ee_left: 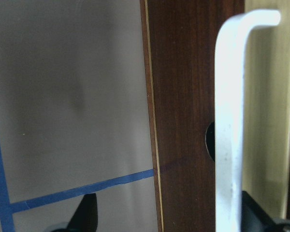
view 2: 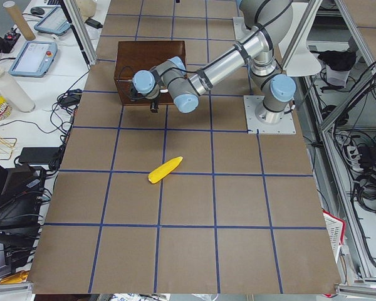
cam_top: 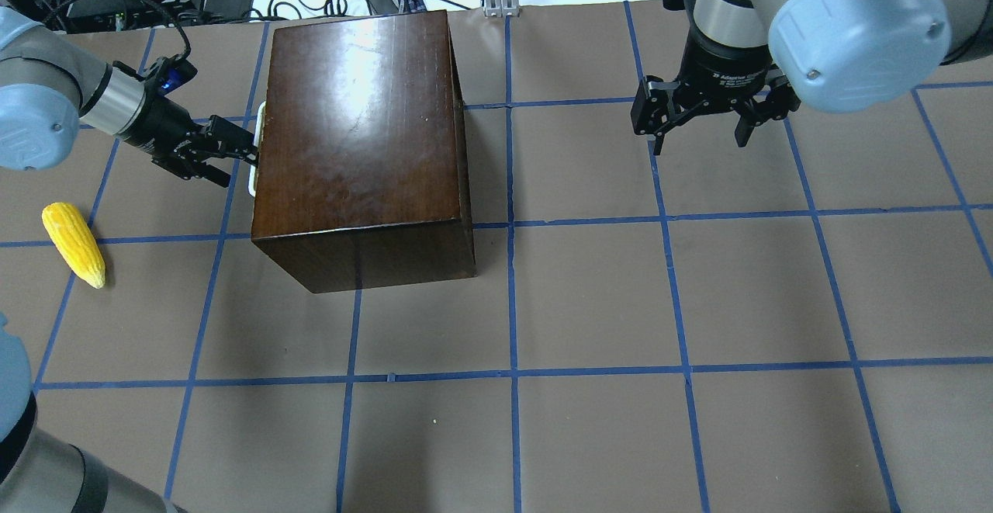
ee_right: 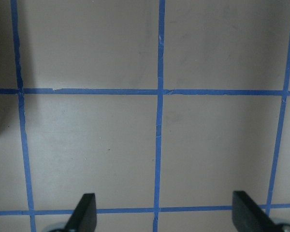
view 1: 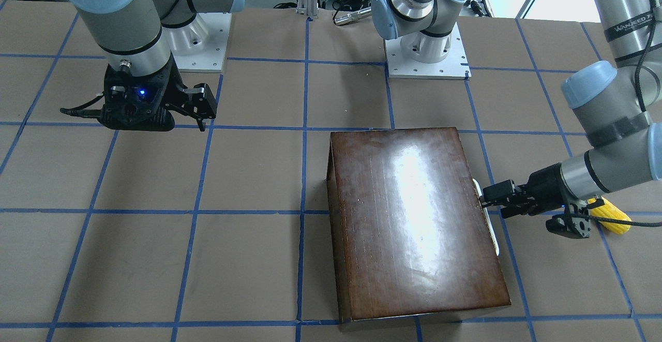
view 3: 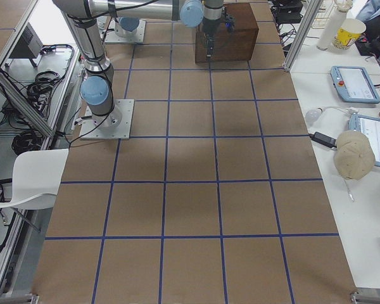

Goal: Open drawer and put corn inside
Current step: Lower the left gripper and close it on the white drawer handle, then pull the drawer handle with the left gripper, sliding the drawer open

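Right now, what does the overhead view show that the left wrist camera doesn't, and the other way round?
Only the overhead: the corn, lying apart from the box, and the open right claw far off. Only the wrist camera: the gap behind the white handle, which stands between the fingers of the open left claw. Both: the box, the handle, blue tape.

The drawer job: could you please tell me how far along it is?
Nothing is finished: the drawer looks shut. In hand: the open left gripper has its fingers either side of the handle, not yet closed on it. Still to do: pull the drawer out, then put in the corn, which lies on the table. The open right gripper hangs apart from both.
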